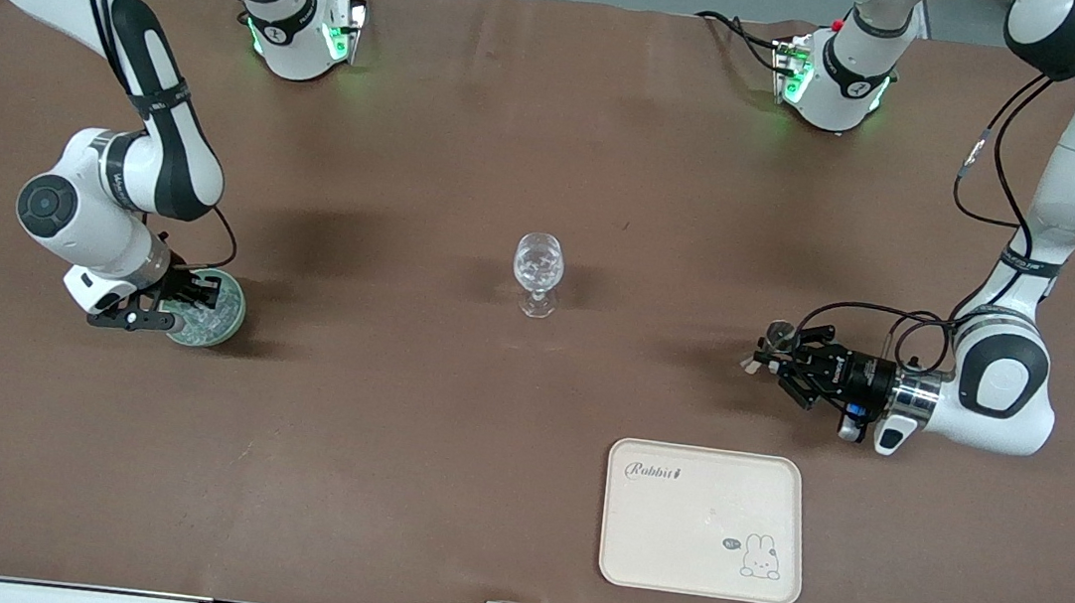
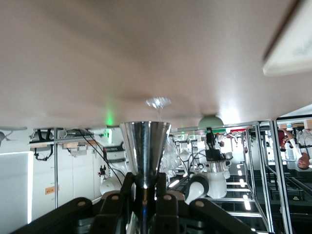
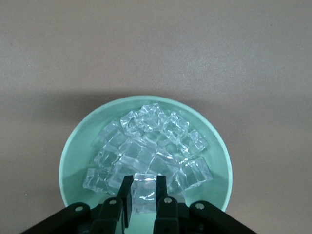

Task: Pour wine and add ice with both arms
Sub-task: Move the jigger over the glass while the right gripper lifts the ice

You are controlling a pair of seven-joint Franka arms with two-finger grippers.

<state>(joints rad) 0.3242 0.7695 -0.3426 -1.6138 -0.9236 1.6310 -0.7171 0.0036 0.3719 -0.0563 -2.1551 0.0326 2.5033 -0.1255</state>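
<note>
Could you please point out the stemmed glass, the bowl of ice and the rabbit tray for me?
stemmed glass [image 1: 538,264]: front view, on its clear cup.
pale green bowl [image 3: 73,156]: right wrist view, on its bare inner wall.
ice [image 3: 151,146]: right wrist view, on the pile's middle.
rabbit tray [image 1: 673,536]: front view, on its bare surface.

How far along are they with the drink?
Early. The stemmed glass looks empty. The right hand is closing around an ice cube in the green bowl; the left hand holds a metal cup. Pouring and icing remain.
</note>
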